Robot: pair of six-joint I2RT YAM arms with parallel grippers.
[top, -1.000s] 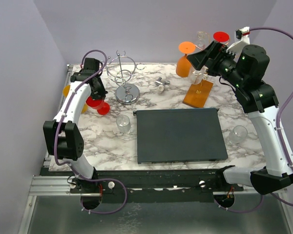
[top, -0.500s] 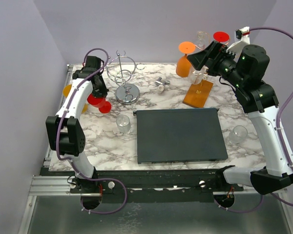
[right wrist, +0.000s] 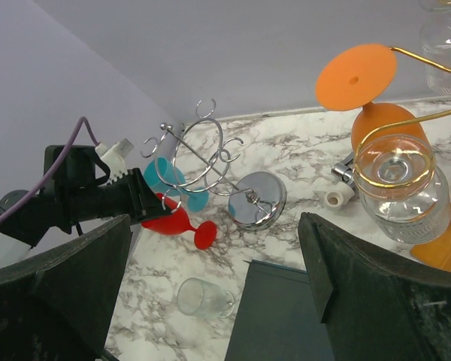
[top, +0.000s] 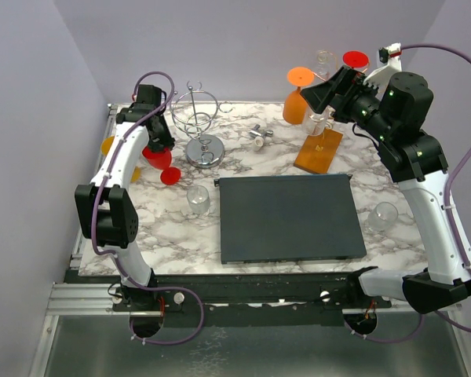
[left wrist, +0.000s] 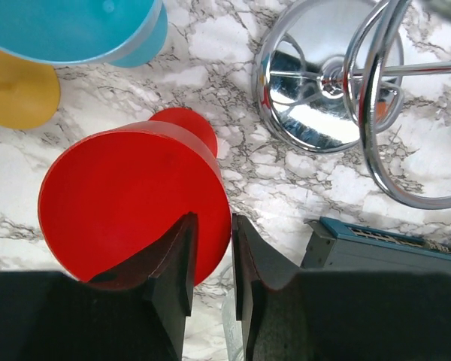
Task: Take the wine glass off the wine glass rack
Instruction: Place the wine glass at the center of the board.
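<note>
The wine glass rack has an orange-brown wooden base (top: 318, 149) and a gold wire stem (right wrist: 428, 64) at the back right. Hanging on it upside down are an orange wine glass (top: 298, 94), a clear wine glass (right wrist: 397, 188) and a red-footed one (top: 355, 59). My right gripper (top: 318, 93) is open and empty, just left of the rack's hooks, touching nothing; in its own view (right wrist: 214, 219) the fingers stand wide apart. My left gripper (left wrist: 213, 222) is starting to open at the rim of a red wine glass (left wrist: 128, 203), which lies tilted on the table at the back left (top: 158, 159).
A chrome wire stand (top: 198, 126) with a round base is beside the red glass. A dark tray (top: 286, 216) fills the middle. Clear glasses lie on the left (top: 198, 199) and on the right (top: 382, 216). A teal glass (left wrist: 75, 30), a yellow glass (top: 107, 147) and a small metal piece (top: 259, 135) lie nearby.
My left gripper has shifted slightly toward the chrome stand with the red glass in it, and its arm has swung in. The right arm has not moved.
</note>
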